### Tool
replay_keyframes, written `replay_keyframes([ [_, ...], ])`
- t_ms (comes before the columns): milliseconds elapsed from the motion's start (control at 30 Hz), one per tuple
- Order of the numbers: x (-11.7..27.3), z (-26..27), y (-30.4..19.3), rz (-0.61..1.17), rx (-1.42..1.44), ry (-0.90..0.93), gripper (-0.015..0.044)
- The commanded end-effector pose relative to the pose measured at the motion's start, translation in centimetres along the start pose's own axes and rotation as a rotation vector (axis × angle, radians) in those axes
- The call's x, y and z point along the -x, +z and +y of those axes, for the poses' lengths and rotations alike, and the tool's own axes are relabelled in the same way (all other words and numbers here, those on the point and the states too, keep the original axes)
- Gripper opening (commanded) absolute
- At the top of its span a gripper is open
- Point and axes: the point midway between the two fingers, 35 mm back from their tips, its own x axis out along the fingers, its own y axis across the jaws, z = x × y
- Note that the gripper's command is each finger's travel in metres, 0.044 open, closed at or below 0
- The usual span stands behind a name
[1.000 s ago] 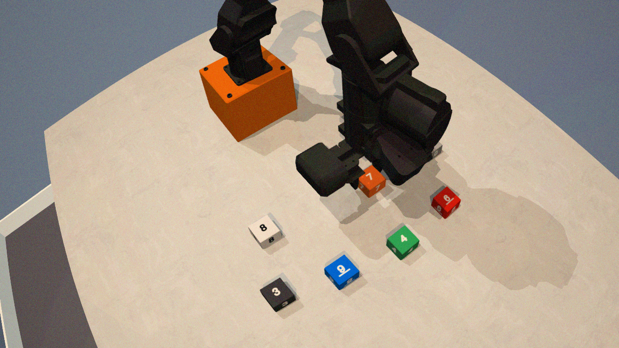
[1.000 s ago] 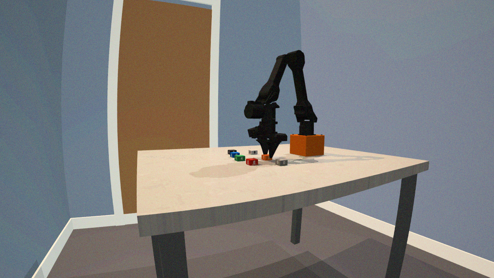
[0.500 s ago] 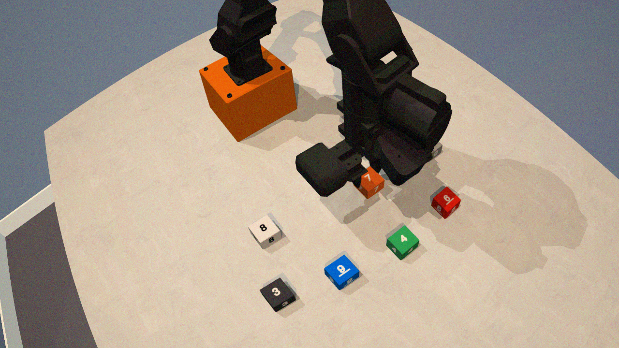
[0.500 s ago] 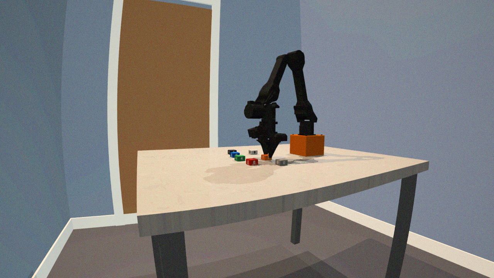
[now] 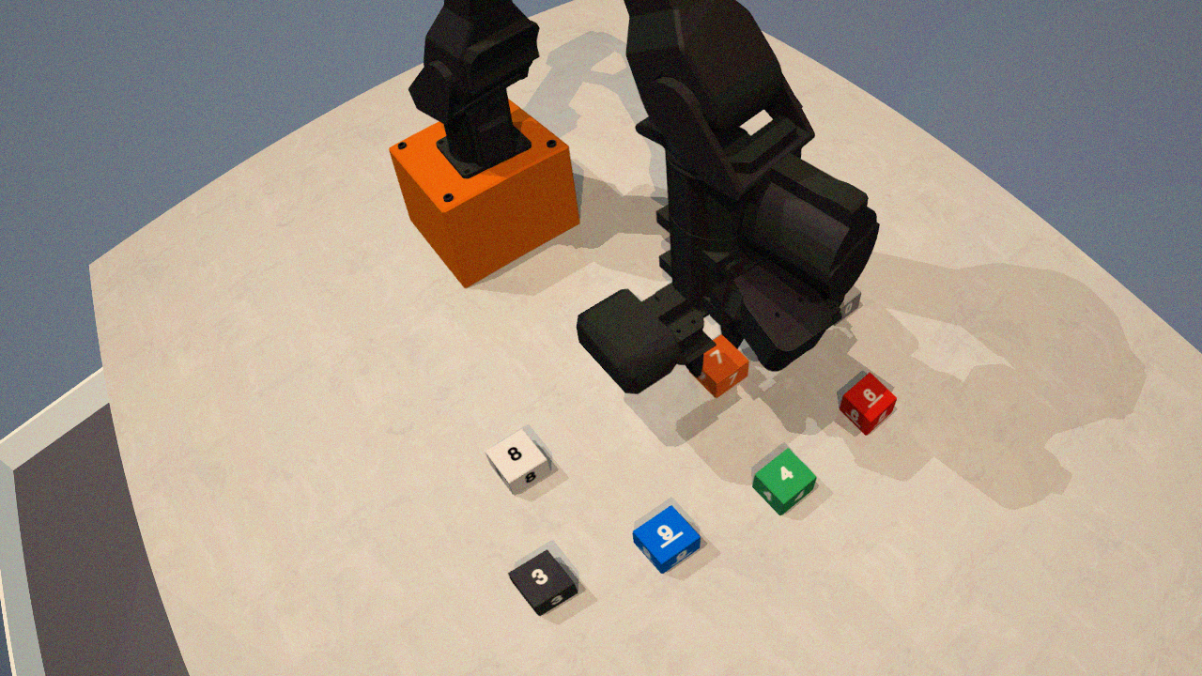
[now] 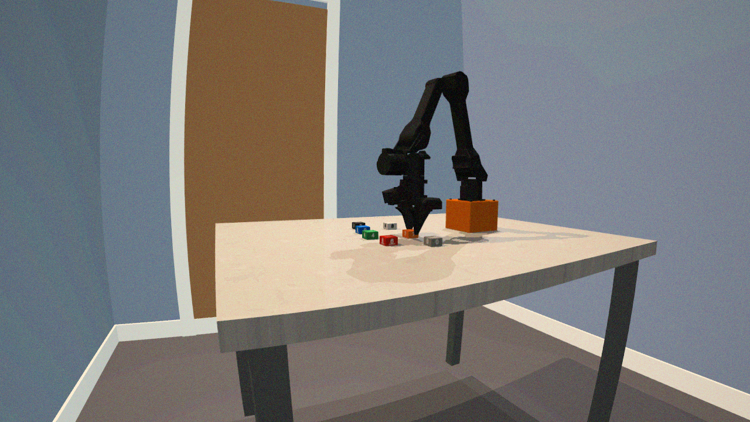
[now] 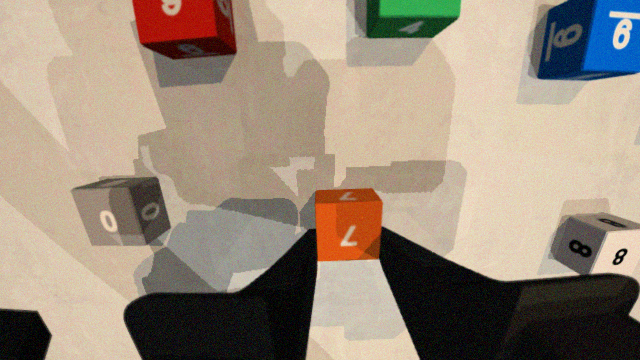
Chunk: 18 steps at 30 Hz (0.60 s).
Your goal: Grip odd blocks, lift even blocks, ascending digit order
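Observation:
The orange block 7 (image 5: 724, 370) (image 6: 406, 234) (image 7: 349, 220) is on the table between the fingertips. My gripper (image 5: 716, 357) (image 7: 346, 235) points down and is shut on it, one finger against each side. The grey block 0 (image 5: 850, 304) (image 6: 433, 241) (image 7: 107, 215) is partly hidden by the gripper in the top view. The red block 6 (image 5: 868, 403) (image 7: 180, 22), green block 4 (image 5: 784, 481) (image 7: 415, 12), blue block 9 (image 5: 666, 538) (image 7: 612, 55), white block 8 (image 5: 516, 460) (image 7: 620, 250) and black block 3 (image 5: 542, 581) stand apart on the table. The black block is outside the wrist view.
The arm's orange base box (image 5: 496, 209) (image 6: 470, 215) stands on the table (image 5: 294, 377) (image 6: 293, 272), behind the blocks in the top view. The grey and red blocks lie on one side of the gripper, the white block on the other.

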Motion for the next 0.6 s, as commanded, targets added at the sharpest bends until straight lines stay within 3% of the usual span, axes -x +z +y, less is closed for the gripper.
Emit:
replay_keyframes([
  [0, 0.0, 0.0, 0.0, -0.001, 0.004, -0.002, 0.0146],
  [333, 0.0, 0.0, 0.0, -0.001, 0.004, -0.002, 0.0400],
  [567, 3.6, 0.0, 0.0, -0.001, 0.004, -0.002, 0.0400],
])
